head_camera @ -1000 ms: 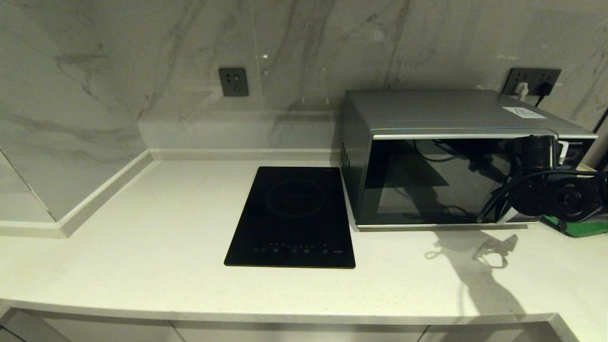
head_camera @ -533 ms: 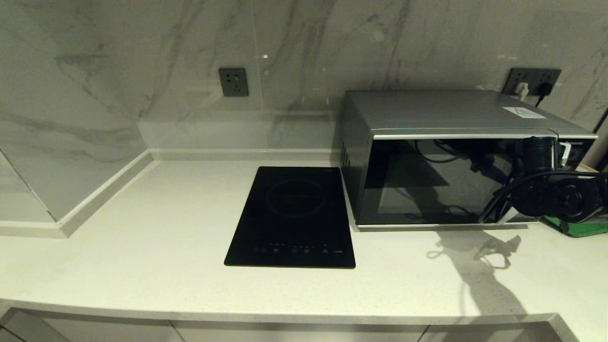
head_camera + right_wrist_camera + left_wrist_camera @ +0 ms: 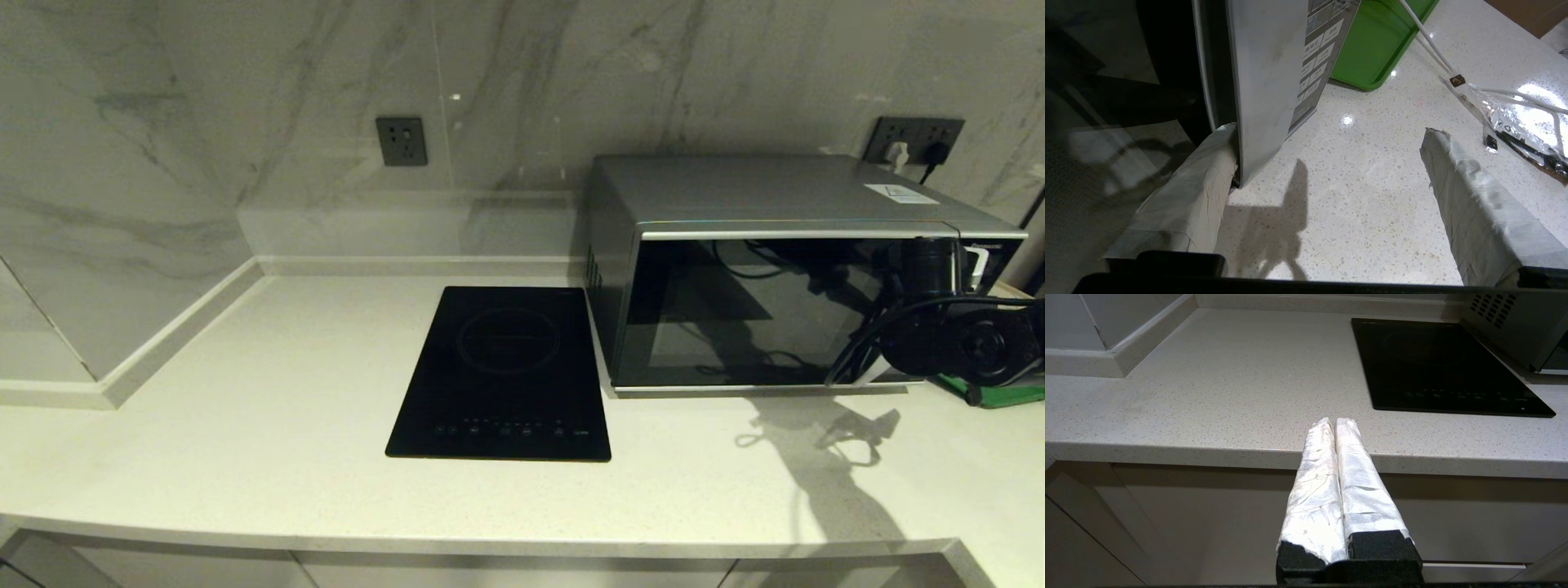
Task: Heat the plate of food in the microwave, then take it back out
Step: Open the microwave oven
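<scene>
At lower centre of the left wrist view, our left claw [image 3: 1334, 426] idles, pressed together, off the bench [image 3: 1208, 388]. Right claw [image 3: 1331, 134], spread wide, has one finger hooked behind the microwave [image 3: 784, 269] handle; it could slip. No plate visible.

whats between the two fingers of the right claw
In the right wrist view, the silver handle strip of the microwave sits just inside one finger of the open right claw; toward the other finger lies bare countertop.
</scene>
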`<state>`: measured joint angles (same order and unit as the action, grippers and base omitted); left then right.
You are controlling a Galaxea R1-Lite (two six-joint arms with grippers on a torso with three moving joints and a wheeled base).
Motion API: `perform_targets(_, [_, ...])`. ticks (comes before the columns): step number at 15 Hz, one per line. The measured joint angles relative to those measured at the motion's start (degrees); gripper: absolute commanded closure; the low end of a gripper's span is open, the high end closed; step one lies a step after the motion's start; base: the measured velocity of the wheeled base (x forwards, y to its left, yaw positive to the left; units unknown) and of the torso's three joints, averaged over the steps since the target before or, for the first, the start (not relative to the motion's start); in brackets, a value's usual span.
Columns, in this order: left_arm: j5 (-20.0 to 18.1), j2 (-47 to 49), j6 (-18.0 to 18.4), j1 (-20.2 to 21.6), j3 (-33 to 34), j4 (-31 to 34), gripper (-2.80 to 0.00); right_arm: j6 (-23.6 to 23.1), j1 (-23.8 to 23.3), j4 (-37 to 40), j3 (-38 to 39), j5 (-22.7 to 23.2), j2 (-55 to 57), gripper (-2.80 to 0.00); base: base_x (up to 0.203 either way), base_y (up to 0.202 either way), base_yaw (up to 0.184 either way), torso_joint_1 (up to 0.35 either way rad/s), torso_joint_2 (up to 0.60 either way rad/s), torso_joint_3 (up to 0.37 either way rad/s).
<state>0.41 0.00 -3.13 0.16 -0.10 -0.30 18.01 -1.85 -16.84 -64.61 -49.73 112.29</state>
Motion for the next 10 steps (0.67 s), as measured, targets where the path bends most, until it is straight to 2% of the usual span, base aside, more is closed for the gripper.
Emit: perform_targets(10, [0.0,0.0,0.0,0.0,0.0,0.0,0.00,1.2,-0.8,0.0,-0.3,-1.5,0.6,-2.80,0.000,0.000,0.000,0.000,0.00,0.000])
